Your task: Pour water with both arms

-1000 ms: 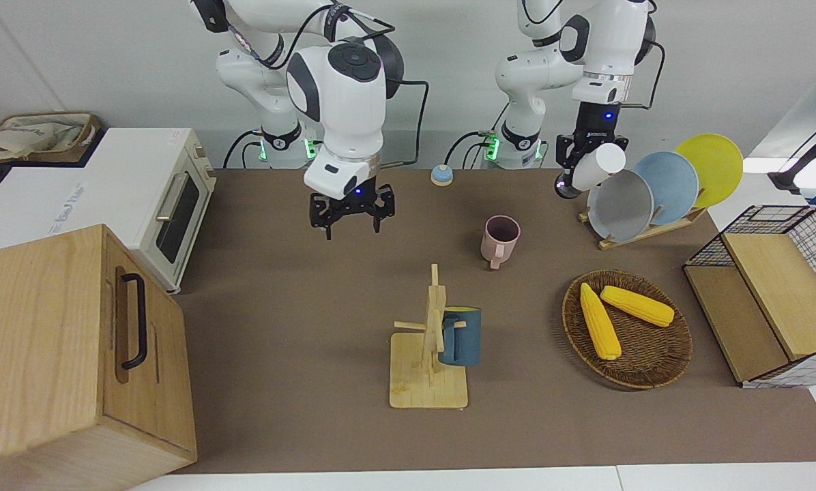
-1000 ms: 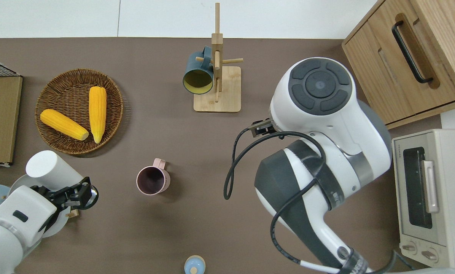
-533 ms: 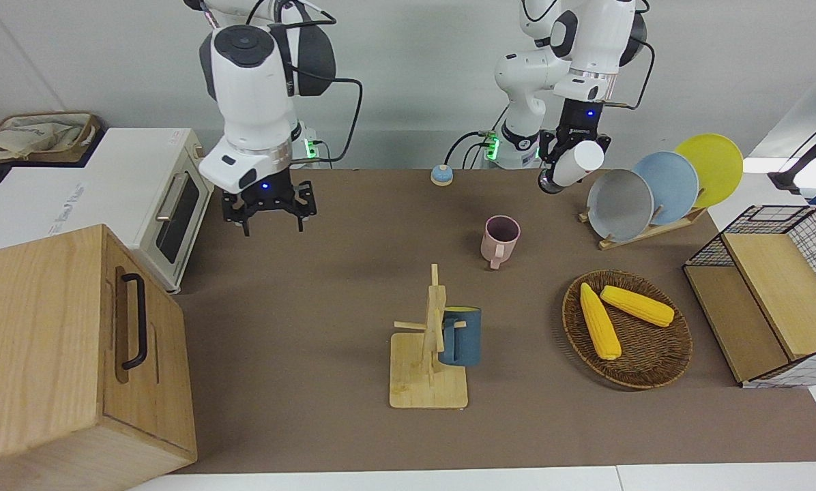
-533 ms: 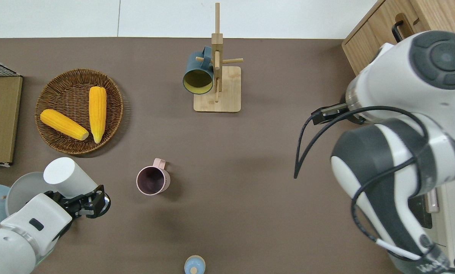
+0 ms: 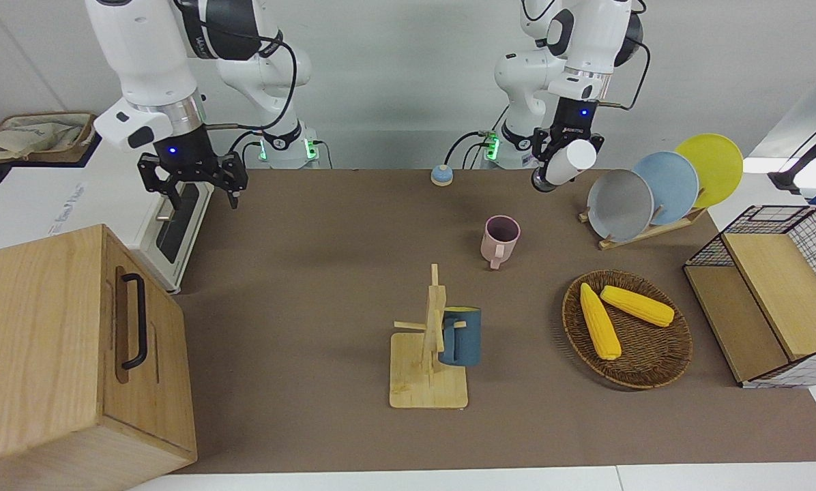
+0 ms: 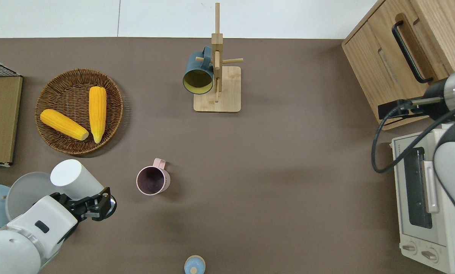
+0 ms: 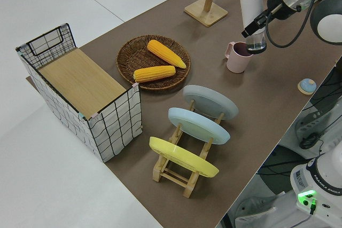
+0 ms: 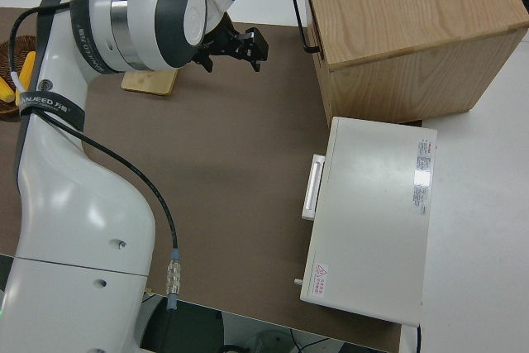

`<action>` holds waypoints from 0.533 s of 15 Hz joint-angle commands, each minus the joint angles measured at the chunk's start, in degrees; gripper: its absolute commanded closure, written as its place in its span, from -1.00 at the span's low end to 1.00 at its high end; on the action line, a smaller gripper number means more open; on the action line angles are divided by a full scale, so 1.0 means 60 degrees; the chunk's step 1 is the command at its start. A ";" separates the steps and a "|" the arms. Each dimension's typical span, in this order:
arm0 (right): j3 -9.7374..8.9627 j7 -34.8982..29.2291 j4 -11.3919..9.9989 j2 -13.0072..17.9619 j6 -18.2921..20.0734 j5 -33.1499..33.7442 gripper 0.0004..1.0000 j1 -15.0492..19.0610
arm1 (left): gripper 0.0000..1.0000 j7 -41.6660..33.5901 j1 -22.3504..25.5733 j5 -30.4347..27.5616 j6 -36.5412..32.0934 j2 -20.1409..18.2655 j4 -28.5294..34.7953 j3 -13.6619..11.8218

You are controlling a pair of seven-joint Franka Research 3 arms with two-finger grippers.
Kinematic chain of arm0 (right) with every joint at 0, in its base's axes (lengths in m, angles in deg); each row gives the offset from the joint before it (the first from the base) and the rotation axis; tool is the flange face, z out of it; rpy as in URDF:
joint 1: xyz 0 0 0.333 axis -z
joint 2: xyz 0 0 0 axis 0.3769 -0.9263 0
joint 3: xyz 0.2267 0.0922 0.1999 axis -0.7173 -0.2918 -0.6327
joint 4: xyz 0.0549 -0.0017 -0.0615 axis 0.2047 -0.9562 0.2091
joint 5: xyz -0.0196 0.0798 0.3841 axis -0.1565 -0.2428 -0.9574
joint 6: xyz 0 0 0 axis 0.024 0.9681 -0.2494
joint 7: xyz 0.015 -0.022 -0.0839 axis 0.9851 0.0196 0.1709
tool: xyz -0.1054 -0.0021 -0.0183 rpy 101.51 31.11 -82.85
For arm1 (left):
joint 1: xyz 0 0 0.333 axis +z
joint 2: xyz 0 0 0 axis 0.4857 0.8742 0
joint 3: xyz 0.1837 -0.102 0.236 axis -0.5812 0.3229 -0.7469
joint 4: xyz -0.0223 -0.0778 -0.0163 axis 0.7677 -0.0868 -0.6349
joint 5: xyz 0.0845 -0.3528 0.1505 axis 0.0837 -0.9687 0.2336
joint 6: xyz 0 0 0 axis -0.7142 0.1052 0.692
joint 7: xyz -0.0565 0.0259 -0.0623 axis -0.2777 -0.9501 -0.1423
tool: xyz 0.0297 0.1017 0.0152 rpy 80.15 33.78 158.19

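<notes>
Right gripper (image 5: 194, 188), fingers apart, now by "TOSHIBA" oven (image 6: 421, 182); left gripper (image 6: 83, 201) clamping tumbler (image 6: 75, 180).

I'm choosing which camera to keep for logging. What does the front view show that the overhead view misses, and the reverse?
Only the front view shows the right gripper clearly, open and empty, and the yellow plate. Only the overhead view shows the pink mug's dark inside straight down. Both show the left gripper shut on the white bottle, the corn basket and the mug tree.
</notes>
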 commanded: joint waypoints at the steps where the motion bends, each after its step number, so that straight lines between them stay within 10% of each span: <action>1: 0.0385 0.0152 -0.0408 0.0433 -0.0096 -0.0357 -0.97 -0.0065 | 1.00 -0.0163 -0.0296 -0.0207 -0.0029 -0.0339 0.0096 -0.0147; 8: 0.0416 0.0108 -0.0248 0.0419 0.0197 -0.0475 -0.97 -0.0050 | 1.00 -0.0134 -0.0662 -0.0382 -0.0132 -0.0178 0.0257 -0.0118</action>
